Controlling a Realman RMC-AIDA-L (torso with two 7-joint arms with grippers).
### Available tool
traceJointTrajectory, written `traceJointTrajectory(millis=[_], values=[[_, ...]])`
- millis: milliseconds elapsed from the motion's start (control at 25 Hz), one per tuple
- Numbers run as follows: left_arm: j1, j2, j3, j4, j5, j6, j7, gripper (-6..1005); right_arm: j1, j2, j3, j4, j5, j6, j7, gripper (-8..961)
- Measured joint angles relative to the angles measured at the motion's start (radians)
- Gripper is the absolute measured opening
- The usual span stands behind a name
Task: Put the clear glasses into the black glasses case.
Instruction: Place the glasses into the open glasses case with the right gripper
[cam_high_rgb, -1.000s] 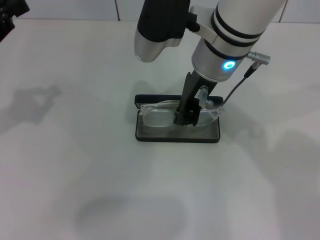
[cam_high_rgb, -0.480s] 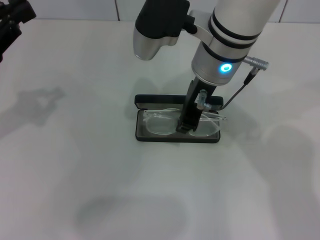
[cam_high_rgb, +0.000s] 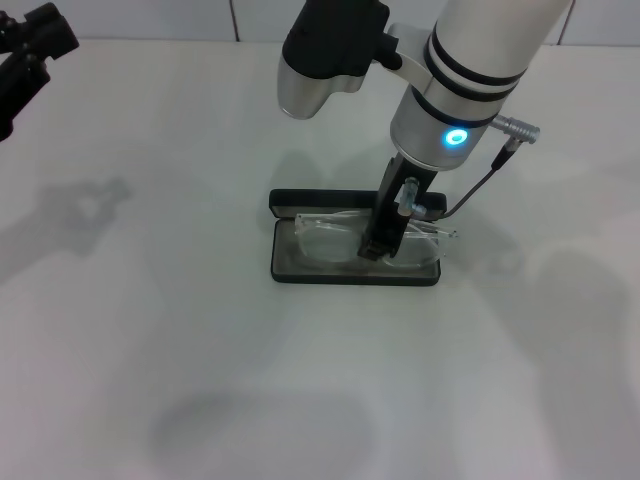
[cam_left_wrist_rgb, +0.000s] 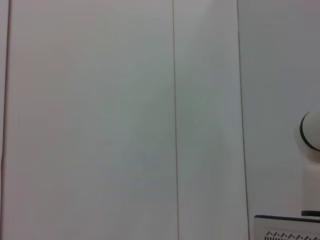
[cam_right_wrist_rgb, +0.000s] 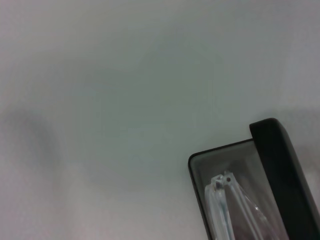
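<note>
Down from the head camera, the case (cam_high_rgb: 355, 262) lies open on the white surface (cam_high_rgb: 200, 350), with its lid standing up at the far side. The glasses (cam_high_rgb: 330, 238) lie in the grey bottom half. One clear arm tip sticks out a bit past the case's right end. The right pincer (cam_high_rgb: 377, 240) points straight down into the case. It sits at the middle of the glasses, and its black fingers (cam_high_rgb: 383, 222) are close together there. I cannot tell if they are pinching the glasses or just touching them. The left pincer (cam_high_rgb: 30, 50) is way off at the far left corner, up above the surface and well apart from the case. Its fingers are almost together.

Next, the left wrist camera shows a plain white wall (cam_left_wrist_rgb: 100, 120) with thin lines, and a box with slots and a round white thing at the right edge.

Last, the right wrist camera shows one corner of the case (cam_right_wrist_rgb: 280, 170) on the surface (cam_right_wrist_rgb: 100, 90). A folded end of the glasses (cam_right_wrist_rgb: 230, 200) rests inside it, near the lid.
</note>
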Motion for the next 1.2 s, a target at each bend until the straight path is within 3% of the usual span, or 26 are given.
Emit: traceJointTrajectory(millis=[1200], values=[[0.000,-0.002,0.000,-0.014,0.000,0.000,0.009,117,-0.019,0.000,-0.050,0.003,0.024,0.044,-0.022,125]])
